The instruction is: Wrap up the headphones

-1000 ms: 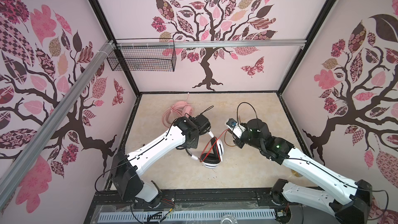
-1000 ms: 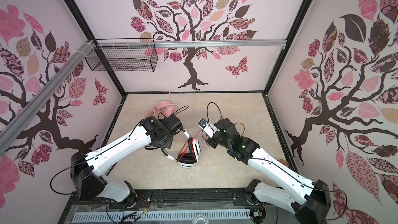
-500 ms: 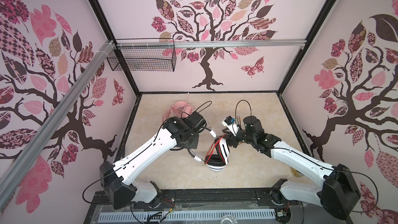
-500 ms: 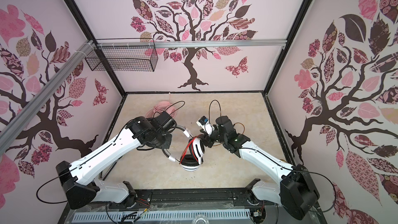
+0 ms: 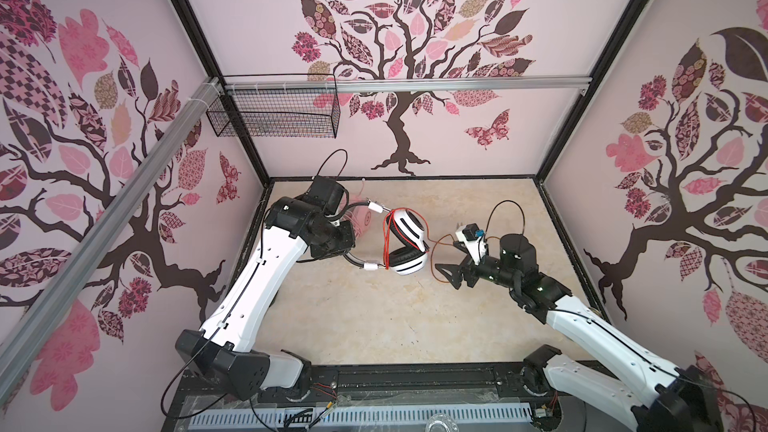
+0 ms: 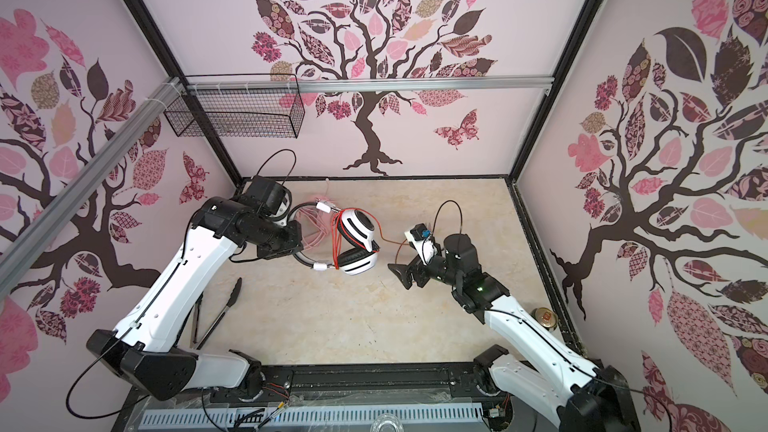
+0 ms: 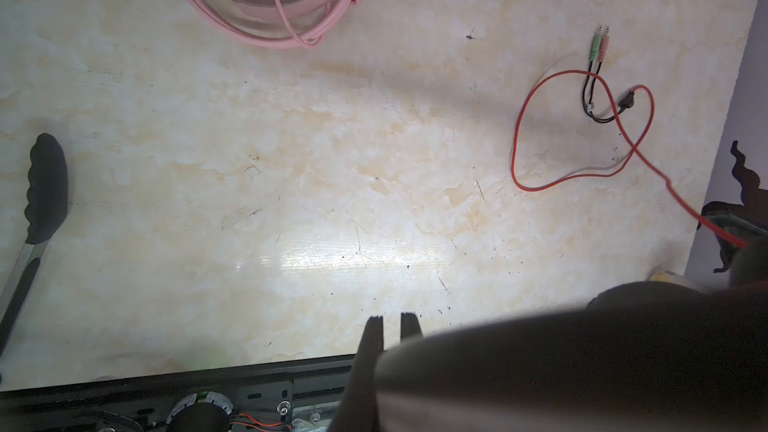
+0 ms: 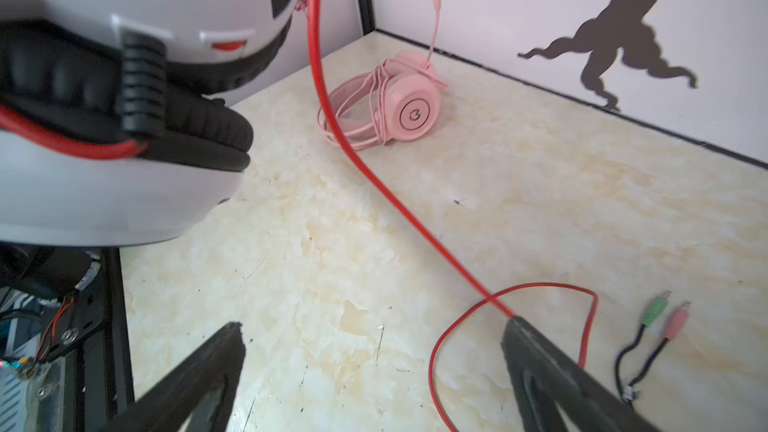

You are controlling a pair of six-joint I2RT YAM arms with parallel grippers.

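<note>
Marbled tabletop (image 5: 374, 317), tree-decal booth. Left gripper (image 7: 392, 320) clenched on headband of white-and-black headset (image 5: 409, 228), held aloft mid-table; pink headset (image 8: 411, 110) lies at 11 o'clock, wound. Right gripper (image 5: 448, 277) gaping, empty, orange-red cable (image 8: 374, 184) brushing one finger. Advice: grasp tail at 3 o'clock, keep tension, wind across earcups.

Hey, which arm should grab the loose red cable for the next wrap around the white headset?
Right. The right end effector is open, with the loose red cable right at its fingertip; the left end effector is shut on the white headset's band, holding it up.
</note>
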